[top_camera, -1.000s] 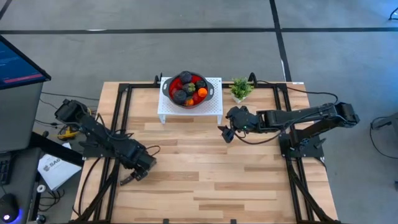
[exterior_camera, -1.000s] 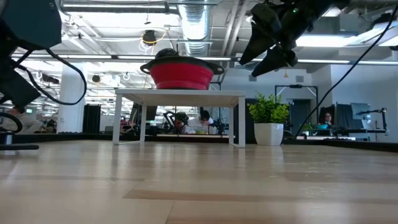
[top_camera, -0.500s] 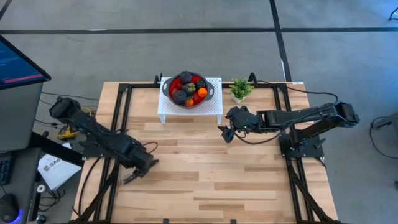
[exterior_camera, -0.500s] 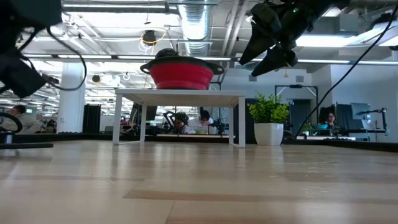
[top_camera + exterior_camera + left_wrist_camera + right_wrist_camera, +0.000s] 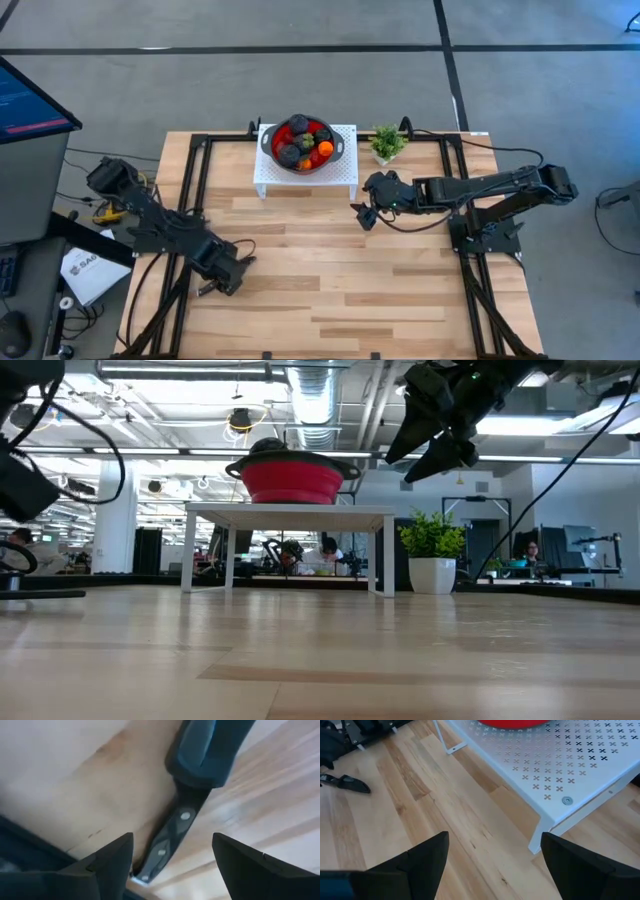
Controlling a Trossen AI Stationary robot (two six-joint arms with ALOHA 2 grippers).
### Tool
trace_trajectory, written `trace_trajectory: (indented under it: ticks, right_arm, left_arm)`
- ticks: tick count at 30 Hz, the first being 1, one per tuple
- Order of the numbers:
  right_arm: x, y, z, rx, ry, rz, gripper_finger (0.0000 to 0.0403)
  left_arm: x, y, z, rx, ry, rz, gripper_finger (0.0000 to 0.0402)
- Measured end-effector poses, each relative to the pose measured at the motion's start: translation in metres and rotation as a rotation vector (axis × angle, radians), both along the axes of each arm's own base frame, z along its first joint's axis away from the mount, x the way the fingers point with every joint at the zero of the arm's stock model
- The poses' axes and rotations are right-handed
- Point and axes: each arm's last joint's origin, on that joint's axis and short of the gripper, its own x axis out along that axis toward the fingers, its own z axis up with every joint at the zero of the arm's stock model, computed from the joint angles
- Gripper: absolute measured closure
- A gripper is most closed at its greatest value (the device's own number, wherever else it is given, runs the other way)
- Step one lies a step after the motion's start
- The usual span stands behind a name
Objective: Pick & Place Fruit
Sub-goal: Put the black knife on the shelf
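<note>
The left gripper point(image 5: 172, 852) was held partly open over the black knife point(image 5: 170, 837), at the table's point(image 5: 330, 290) 8 o'clock, presumably to grasp it. The right gripper point(image 5: 492, 852) was open at 2 o'clock, beside the white stand point(image 5: 340, 180). Fruit point(image 5: 305, 142) lay in the red bowl point(image 5: 293, 478) at 12 o'clock. No legible writing was seen.

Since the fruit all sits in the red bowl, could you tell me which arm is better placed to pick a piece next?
Probably the right: its open gripper hovers beside the white stand holding the red bowl of fruit. The left gripper, also open, hovers over a black knife far away.
</note>
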Motion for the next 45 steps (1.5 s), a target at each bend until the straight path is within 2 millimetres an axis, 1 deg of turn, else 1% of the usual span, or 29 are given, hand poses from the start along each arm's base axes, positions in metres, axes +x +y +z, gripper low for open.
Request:
trace_trajectory:
  ticks: [4, 8, 12, 17, 18, 20, 22, 27, 29, 32, 35, 37, 39, 40, 42, 43, 45]
  right_arm:
    - [0.0, 0.0, 0.0, -0.01, 0.004, 0.005, 0.0094]
    - [0.0, 0.0, 0.0, -0.017, 0.008, 0.011, 0.0094]
    - [0.0, 0.0, 0.0, -0.017, 0.007, 0.011, 0.0094]
    - [-0.002, 0.0, 0.004, -0.013, -0.01, 0.009, 0.0094]
    - [-0.003, 0.0, 0.007, -0.007, -0.023, 0.004, 0.0094]
    - [-0.006, 0.0, 0.015, 0.003, -0.055, 0.003, 0.0094]
    - [-0.008, 0.0, 0.025, 0.017, -0.094, 0.016, 0.0094]
    - [-0.016, 0.001, 0.043, 0.04, -0.166, 0.042, 0.0094]
    - [-0.019, 0.002, 0.05, 0.063, -0.197, 0.069, 0.0094]
    - [-0.018, 0.004, 0.058, 0.118, -0.27, 0.13, 0.0094]
    - [-0.013, 0.008, 0.068, 0.199, -0.391, 0.198, 0.0094]
    - [-0.008, 0.012, 0.076, 0.231, -0.488, 0.229, 0.0094]
    - [0.001, 0.017, 0.082, 0.242, -0.595, 0.254, 0.0094]
    - [0.002, 0.02, 0.083, 0.244, -0.618, 0.265, 0.0094]
    - [0.013, 0.026, 0.089, 0.245, -0.702, 0.284, 0.0094]
    - [0.019, 0.028, 0.091, 0.248, -0.718, 0.285, 0.0094]
    - [0.03, 0.033, 0.091, 0.251, -0.679, 0.282, 0.0094]
  left_arm:
    - [0.006, -0.007, -0.014, 0.027, 0.013, -0.01, 0.0139]
    - [0.009, -0.008, -0.023, 0.057, 0.049, -0.01, 0.0164]
    - [0.01, -0.008, -0.025, 0.075, 0.045, -0.008, 0.0217]
    - [0.011, -0.004, -0.02, 0.094, -0.001, 0.006, 0.0312]
    - [0.011, -0.003, -0.018, 0.089, -0.02, 0.013, 0.0322]
    - [0.012, 0.001, -0.011, 0.104, -0.081, 0.031, 0.0322]
    - [0.013, 0.007, -0.002, 0.133, -0.18, 0.056, 0.0322]
    - [0.008, 0.02, 0.036, 0.073, -0.416, 0.095, 0.0322]
    - [0.006, 0.026, 0.052, 0.048, -0.564, 0.097, 0.032]
    - [0.007, 0.034, 0.077, 0.004, -0.808, 0.072, 0.0305]
    - [0.011, 0.045, 0.101, 0.009, -1.053, 0.1, 0.0304]
    - [0.017, 0.054, 0.114, 0.062, -1.208, 0.125, 0.0307]
    - [0.024, 0.063, 0.128, 0.116, -1.364, 0.137, 0.0309]
    - [0.027, 0.068, 0.134, 0.15, -1.433, 0.141, 0.0309]
    - [0.034, 0.079, 0.145, 0.229, -1.565, 0.156, 0.0309]
    - [0.036, 0.084, 0.15, 0.269, -1.622, 0.163, 0.0309]
    - [0.04, 0.094, 0.161, 0.334, -1.74, 0.176, 0.0309]
